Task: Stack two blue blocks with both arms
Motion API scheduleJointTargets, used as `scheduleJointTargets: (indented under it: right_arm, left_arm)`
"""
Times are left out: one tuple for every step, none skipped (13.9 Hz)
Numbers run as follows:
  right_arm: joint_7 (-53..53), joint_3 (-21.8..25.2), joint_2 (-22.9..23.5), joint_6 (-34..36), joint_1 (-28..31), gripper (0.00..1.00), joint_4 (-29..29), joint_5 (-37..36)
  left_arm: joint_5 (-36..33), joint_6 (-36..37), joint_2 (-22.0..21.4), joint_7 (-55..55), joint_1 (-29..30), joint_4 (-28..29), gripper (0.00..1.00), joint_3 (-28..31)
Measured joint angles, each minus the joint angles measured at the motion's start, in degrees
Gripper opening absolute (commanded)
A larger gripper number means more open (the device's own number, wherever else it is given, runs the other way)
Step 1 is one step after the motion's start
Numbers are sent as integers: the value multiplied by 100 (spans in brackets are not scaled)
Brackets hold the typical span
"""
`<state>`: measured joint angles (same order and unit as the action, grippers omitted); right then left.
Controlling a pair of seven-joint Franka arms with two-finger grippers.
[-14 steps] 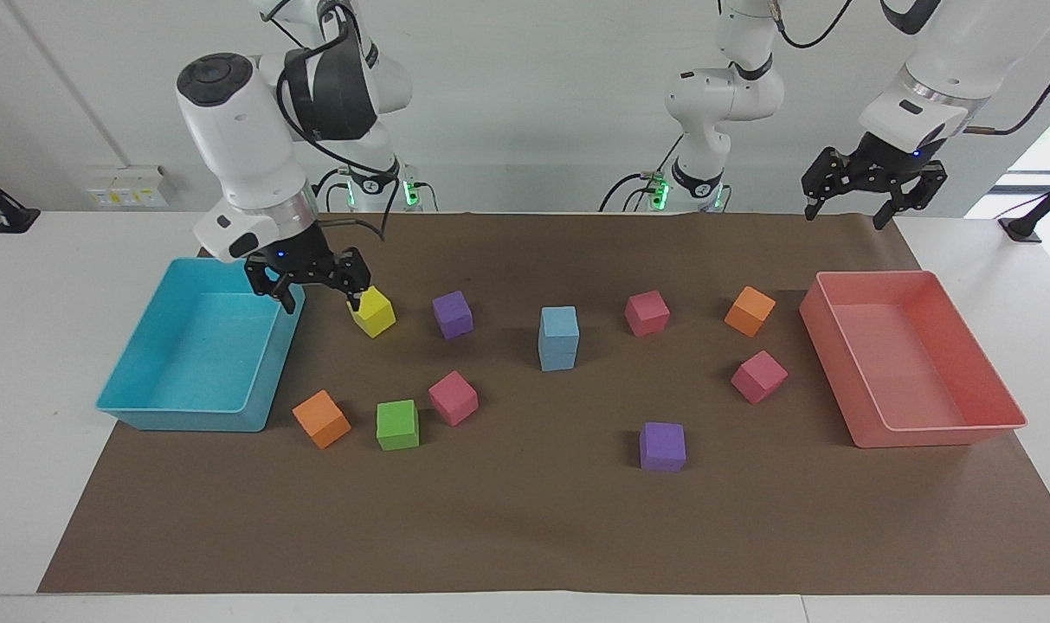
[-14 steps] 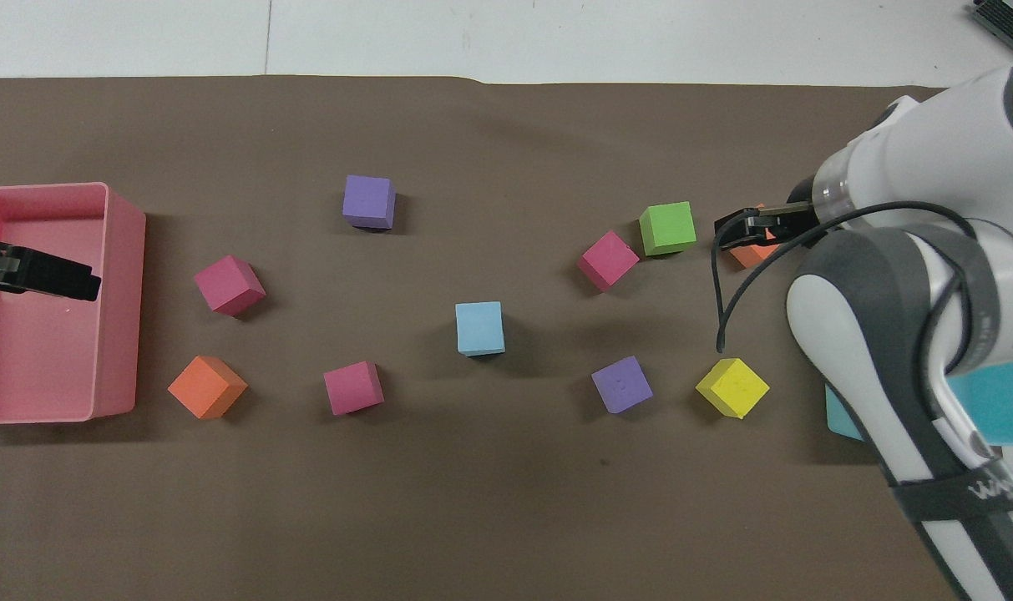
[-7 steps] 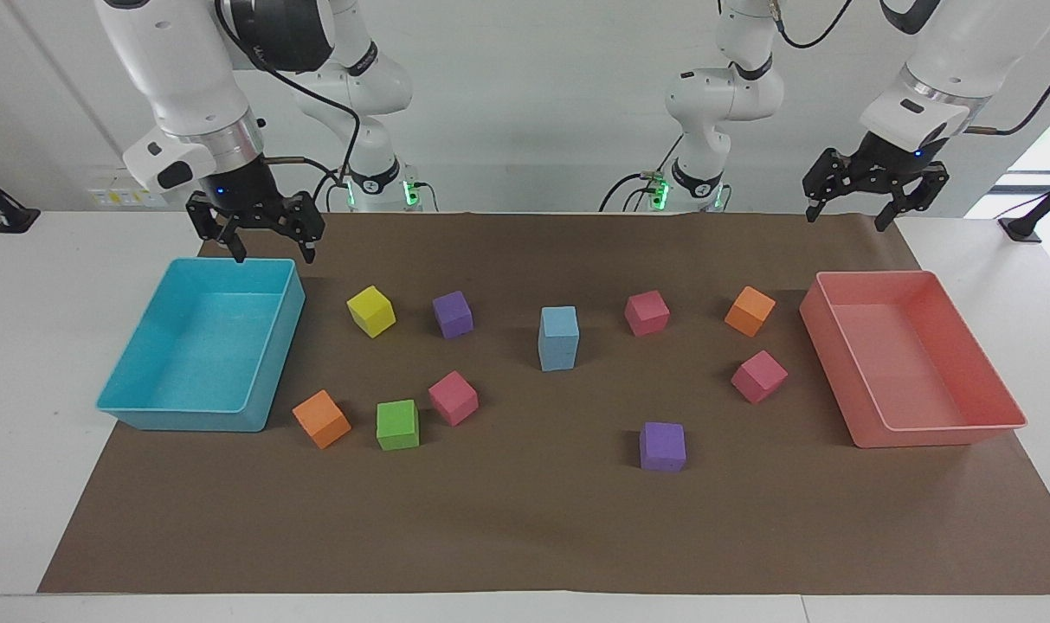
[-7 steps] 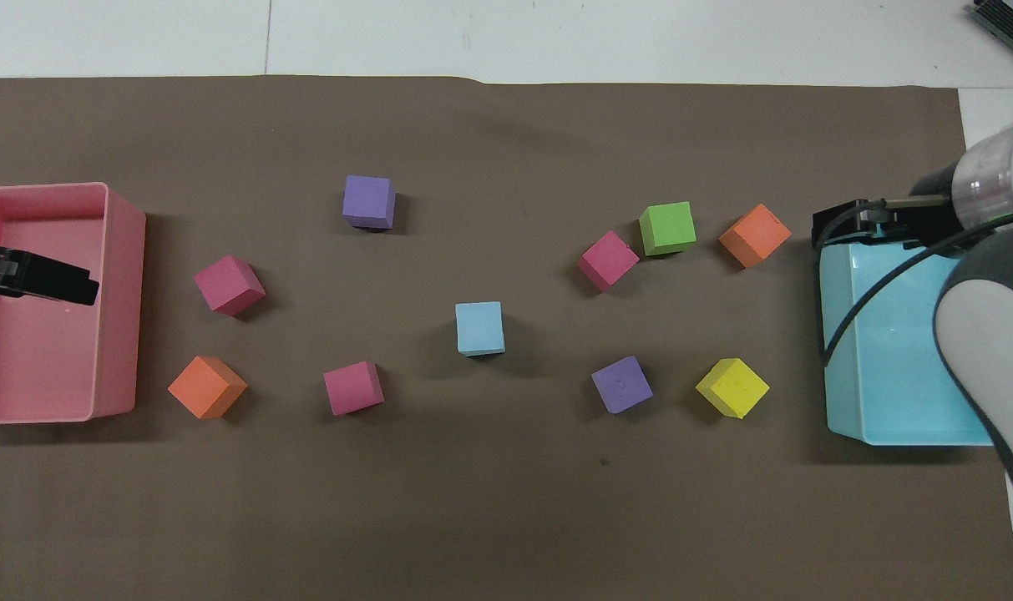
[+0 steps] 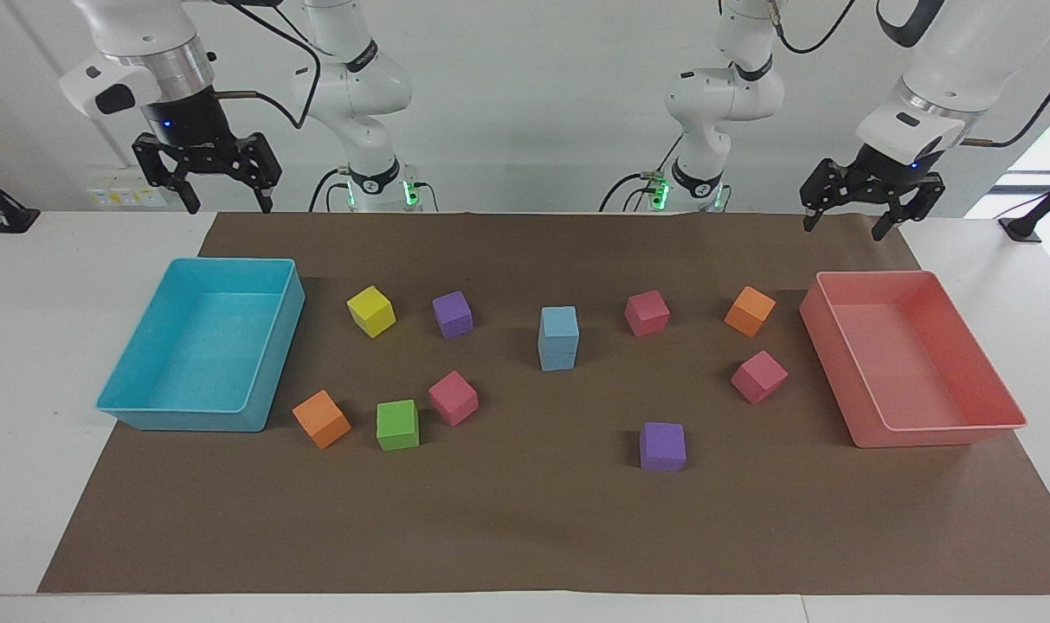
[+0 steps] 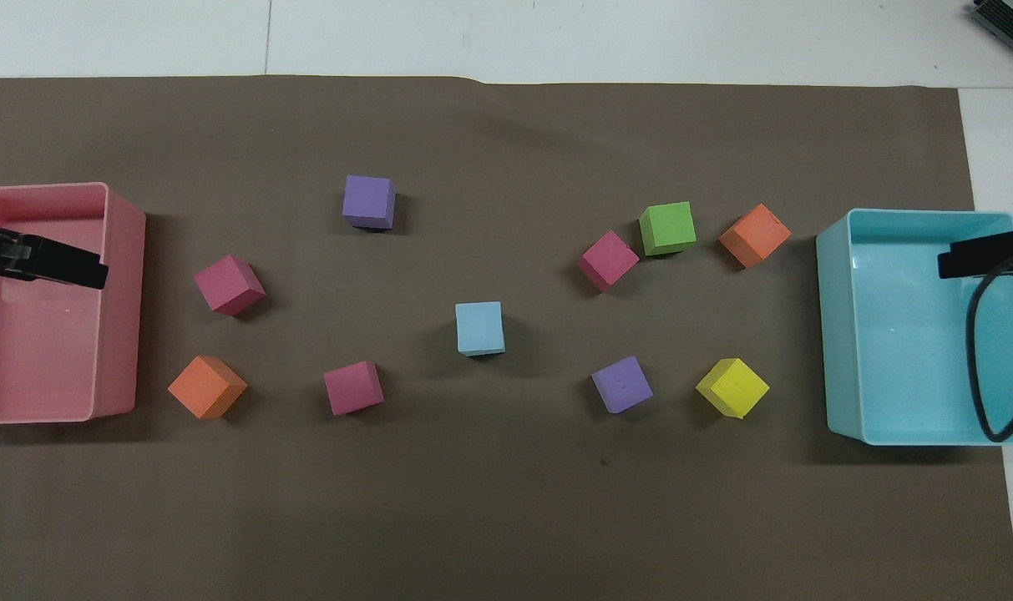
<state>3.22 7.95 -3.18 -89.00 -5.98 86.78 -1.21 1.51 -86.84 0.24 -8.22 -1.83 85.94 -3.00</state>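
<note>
The two blue blocks were found already stacked, one squarely atop the other, approx. mid-table on the brown paper; from overhead only the top face showed, so the pair read as one cube there. The stack was judged complete, which would explain why neither arm was near it.

The right gripper was seen raised well clear of the table, over the paper's edge by the turquoise tray, fingers apart, nothing held. The left gripper was likewise up in the air, over the paper's edge by the pink tray, fingers spread, nothing between them. Both arms were taken to be parked out of the way so the stack wouldn't be knocked.

Containers: the turquoise tray, at the right arm's end, was seen w/ nothing in it. The pink tray, at the left arm's end, also held nothing.

The other coloured cubes (yellow, purple, pink, orange, green) were left scattered singly on the paper btwn the trays, none touching the stack.
</note>
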Motion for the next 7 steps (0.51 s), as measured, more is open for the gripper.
scheduleJointTargets:
  right_arm:
    - [69,12,-14,36,4,100,33,0]
    - [104,4,-4,61,2,100,99,0]
    - [109,-4,7,63,-3,100,182,0]
    - [109,-9,17,70,-4,100,235,0]
    - [109,-9,16,119,-4,100,263,0]
    - [109,-11,16,187,-4,100,266,0]
    - [109,-16,13,231,-5,100,266,0]
  left_arm:
    - [0,0,0,0,0,0,100,0]
    - [0,0,0,1,0,0,100,1]
    - [0,0,-2,4,0,-1,100,6]
    - [0,0,-6,6,1,-3,100,15]
    - [0,-1,-10,8,1,-5,100,26]
    - [0,-2,-11,24,3,-5,100,33]
    - [0,-2,-11,61,4,-5,100,36]
